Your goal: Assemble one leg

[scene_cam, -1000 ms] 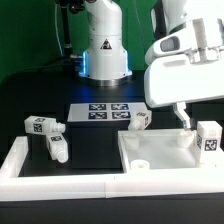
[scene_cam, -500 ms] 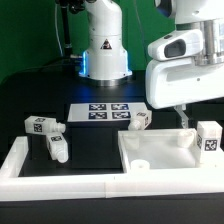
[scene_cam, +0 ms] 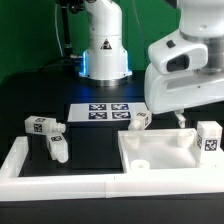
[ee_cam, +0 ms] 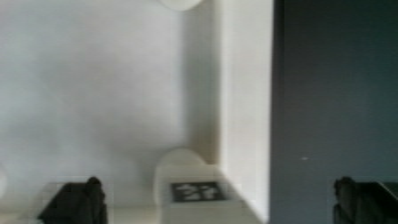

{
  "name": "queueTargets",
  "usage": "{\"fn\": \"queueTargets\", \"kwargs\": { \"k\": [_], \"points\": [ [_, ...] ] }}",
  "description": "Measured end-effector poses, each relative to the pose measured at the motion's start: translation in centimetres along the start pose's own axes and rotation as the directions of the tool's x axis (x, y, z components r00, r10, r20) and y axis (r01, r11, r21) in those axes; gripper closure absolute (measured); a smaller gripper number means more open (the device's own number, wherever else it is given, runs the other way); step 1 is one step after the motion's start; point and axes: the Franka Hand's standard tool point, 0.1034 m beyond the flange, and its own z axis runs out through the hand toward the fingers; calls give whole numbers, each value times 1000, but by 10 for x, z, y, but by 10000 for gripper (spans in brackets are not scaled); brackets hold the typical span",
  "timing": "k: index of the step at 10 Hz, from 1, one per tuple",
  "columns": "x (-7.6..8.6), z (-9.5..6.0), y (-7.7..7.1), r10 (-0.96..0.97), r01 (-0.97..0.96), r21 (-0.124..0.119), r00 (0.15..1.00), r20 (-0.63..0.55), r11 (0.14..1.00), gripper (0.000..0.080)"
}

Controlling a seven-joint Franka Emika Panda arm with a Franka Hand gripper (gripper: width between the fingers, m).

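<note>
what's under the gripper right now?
The gripper hangs open over the white square panel; in the wrist view a tagged leg sits between its fingers. In the exterior view, that spot shows below the arm's body.

Arm point(scene_cam: 185, 70) tilted now; fingertip clear of the panel point(scene_cam: 160, 150)

Three legs point(scene_cam: 43, 125) point(scene_cam: 58, 148) point(scene_cam: 139, 120) around the marker board point(scene_cam: 102, 112), large panel point(scene_cam: 160, 150) toward the exterior view's right.

Backdrop: green wall point(scene_cam: 30, 30) behind the table, far beyond the claw.
Table: black top point(scene_cam: 90, 140), below the claw.
Light: blue glow point(scene_cam: 84, 62) well behind the claw.
</note>
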Motion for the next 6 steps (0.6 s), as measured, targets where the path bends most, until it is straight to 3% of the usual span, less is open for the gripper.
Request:
{"fn": "queueTargets", "kwargs": {
  "k": [3, 6],
  "points": [
    [6, -2, 2, -14, 13, -17, 1000, -25, 1000, 151],
    [13, 4, -9, -23, 21, -40, 998, -62, 999, 151]
  ]
}}
